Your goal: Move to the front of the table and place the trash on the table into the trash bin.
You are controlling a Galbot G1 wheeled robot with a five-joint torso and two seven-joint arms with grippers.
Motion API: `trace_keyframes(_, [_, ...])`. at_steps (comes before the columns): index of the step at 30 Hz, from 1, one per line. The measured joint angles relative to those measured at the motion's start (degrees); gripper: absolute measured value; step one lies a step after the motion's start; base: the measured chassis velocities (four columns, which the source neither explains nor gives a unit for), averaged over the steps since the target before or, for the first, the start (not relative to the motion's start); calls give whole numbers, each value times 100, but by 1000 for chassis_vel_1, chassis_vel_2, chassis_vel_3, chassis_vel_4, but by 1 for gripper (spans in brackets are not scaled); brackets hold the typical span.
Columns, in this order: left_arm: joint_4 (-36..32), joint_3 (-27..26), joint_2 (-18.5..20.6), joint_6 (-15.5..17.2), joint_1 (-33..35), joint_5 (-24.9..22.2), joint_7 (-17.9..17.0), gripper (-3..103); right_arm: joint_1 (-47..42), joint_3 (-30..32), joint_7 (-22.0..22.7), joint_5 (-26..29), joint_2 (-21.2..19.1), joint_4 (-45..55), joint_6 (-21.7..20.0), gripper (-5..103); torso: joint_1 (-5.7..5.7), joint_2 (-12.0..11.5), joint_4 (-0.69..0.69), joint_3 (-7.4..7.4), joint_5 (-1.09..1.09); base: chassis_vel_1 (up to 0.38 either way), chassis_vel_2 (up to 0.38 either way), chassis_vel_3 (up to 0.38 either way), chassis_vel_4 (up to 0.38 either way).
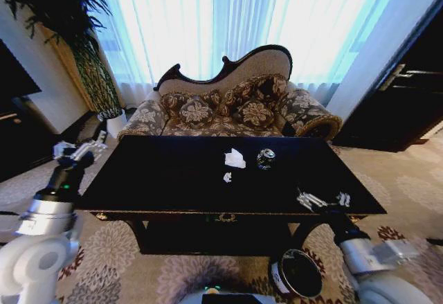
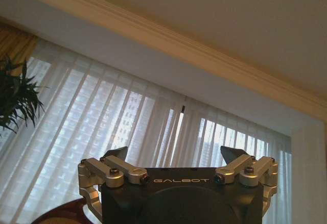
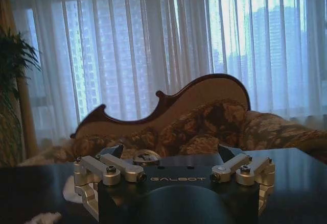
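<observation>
Glossy black rectangular table (image 1: 173, 179) carries crumpled white tissue (image 1: 234, 158) and dark crushed can (image 1: 266, 158); left gripper (image 1: 82, 149) and right gripper (image 1: 322, 199) jaws wide, empty; small black cylindrical bin (image 1: 297, 273) on floor.

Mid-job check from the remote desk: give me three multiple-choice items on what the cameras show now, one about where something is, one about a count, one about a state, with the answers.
1. Where does the small black cylindrical trash bin stand?
A. On the glossy black table
B. On the carpet at the table's near side, by the right gripper
C. On the sofa

2. How many pieces of trash lie on the glossy black gold-trimmed table?
A. One
B. Three
C. Six

3. What state are the left gripper's fingers in?
A. Open and empty
B. Shut on a tissue
C. Shut on a can

Answers: 1 B, the bin sits on the floor below the right gripper. 2 B, a crumpled white tissue, a tiny white paper scrap and a dark crushed drink can. 3 A, the left gripper shows its fingers spread with nothing between.
</observation>
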Motion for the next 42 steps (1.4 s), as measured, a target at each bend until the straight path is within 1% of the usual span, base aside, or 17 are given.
trace_keyframes(3, [-52, 2, -1, 26, 73, 10, -48, 100, 140, -33, -29, 145, -50, -4, -45, 100, 0, 0, 1, 0, 1, 0, 0, 0, 0])
trace_keyframes(7, [-164, -201, 25, 55, 181, -77, -83, 100, 325, -39, -237, 222, -163, -39, 46, 100, 0, 0, 0, 0, 0, 0, 0, 0, 0])
trace_keyframes(9, [-180, -345, 41, 99, 211, -124, -142, 100, 492, -52, -337, 327, -314, -209, 68, 100, -1, 0, 1, -1, 0, 0, 0, 0, 0])
trace_keyframes(12, [-182, -345, 43, 143, 211, -133, -188, 100, 588, -61, -353, 422, -437, -335, 58, 100, -1, 0, 1, 0, 0, 0, 0, 0, 0])
trace_keyframes(15, [-182, -185, 47, 213, 198, -122, -238, 100, 868, -75, -404, 585, -829, -837, 64, 100, 0, 0, 0, 0, 0, 0, 0, 0, 0])
trace_keyframes(18, [-182, -151, 56, 224, 195, -111, -239, 100, 986, -90, -423, 635, -955, -1006, 70, 100, 0, 0, 0, 0, 1, 0, 0, 0, 0])
trace_keyframes(20, [-182, -140, 98, 235, 199, -102, -243, 100, 1299, -199, -437, 880, -1261, -1358, 43, 100, 0, 0, 1, 0, 1, 0, 0, 0, 0])
trace_keyframes(23, [-182, -147, 123, 235, 203, -101, -244, 100, 1415, -260, -466, 943, -1344, -1480, 37, 100, 0, 0, 1, 0, 0, 0, 0, 0, 0])
trace_keyframes(26, [-180, -249, 167, 235, 240, -108, -246, 100, 1697, -417, -722, 958, -1480, -1812, 120, 100, 0, 0, 0, 0, 1, 0, 0, 0, 0])
trace_keyframes(28, [-180, -277, 172, 235, 250, -112, -247, 100, 1732, -443, -775, 960, -1506, -1859, 140, 100, 0, 0, 1, 0, 0, 0, 0, 0, 0])
trace_keyframes(29, [-179, -349, 179, 235, 271, -122, -247, 100, 1884, -540, -998, 977, -1622, -2041, 221, 100, 0, 0, 0, 0, 1, 0, 0, 0, 0])
trace_keyframes(31, [-178, -378, 162, 235, 271, -121, -249, 100, 2065, -674, -1215, 1005, -1780, -2259, 326, 100, 0, 0, 0, 0, 1, 0, 0, 0, 0])
trace_keyframes(33, [-178, -375, 144, 235, 269, -113, -249, 100, 2116, -714, -1254, 1005, -1828, -2322, 345, 100, 0, 0, 0, 0, 1, 0, 0, 0, 0])
trace_keyframes(36, [-176, -184, -31, 235, 300, 70, -260, 100, 2380, -936, -1654, 963, -2044, -2731, 518, 100, 0, 0, 1, 0, 0, 0, 0, 0, 0])
trace_keyframes(37, [-176, -184, -31, 235, 300, 70, -260, 100, 2380, -936, -1654, 963, -2044, -2731, 518, 100, 0, 0, 1, 0, 0, 0, 0, 0, 0])
trace_keyframes(40, [-174, -87, -114, 232, 319, 176, -259, 100, 2521, -1139, -1883, 1000, -2147, -2915, 579, 100, 0, 0, 0, 0, 0, 0, 0, 0, 0])
trace_keyframes(42, [-173, -87, -116, 231, 316, 189, -259, 100, 2591, -1244, -1882, 968, -2179, -2992, 582, 100, 0, 0, 0, 0, 0, 0, 0, 0, 0])
